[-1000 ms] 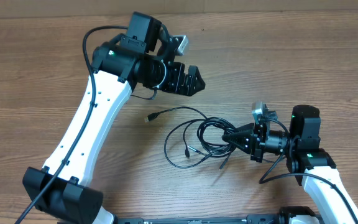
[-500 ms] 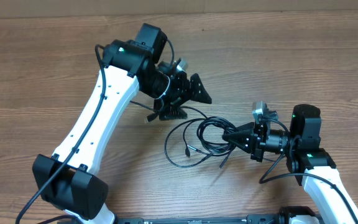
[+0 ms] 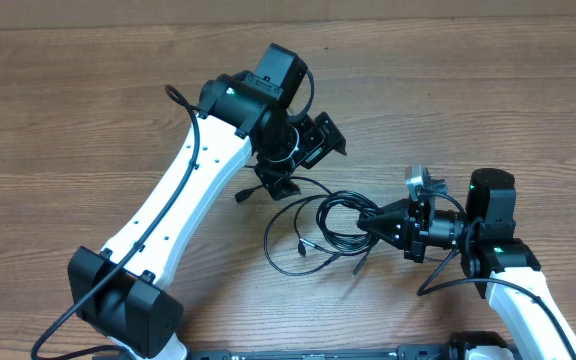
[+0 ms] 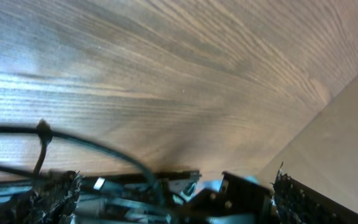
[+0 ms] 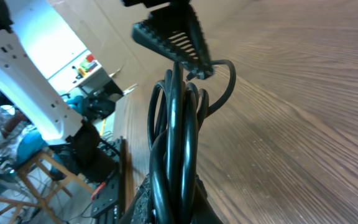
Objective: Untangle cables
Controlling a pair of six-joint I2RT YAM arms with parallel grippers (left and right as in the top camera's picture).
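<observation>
The right tool is clenched on the black cables, the pinched loops plain in its wrist view and overhead. Overhead, the left tool hangs released beside their far edge, plug ends dangling above the counter.

Left arm reaches forward, left end effector spread wide; right end effector points left, jaws pinched together

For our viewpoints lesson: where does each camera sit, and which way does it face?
Overhead: above the table, looking down; both arms show.
Left wrist: on the left gripper, facing the tabletop; open fingers show.
Right wrist: on the right gripper, facing along its clamped cables; fingertips show.
Shared: cables in overhead and right wrist.
</observation>
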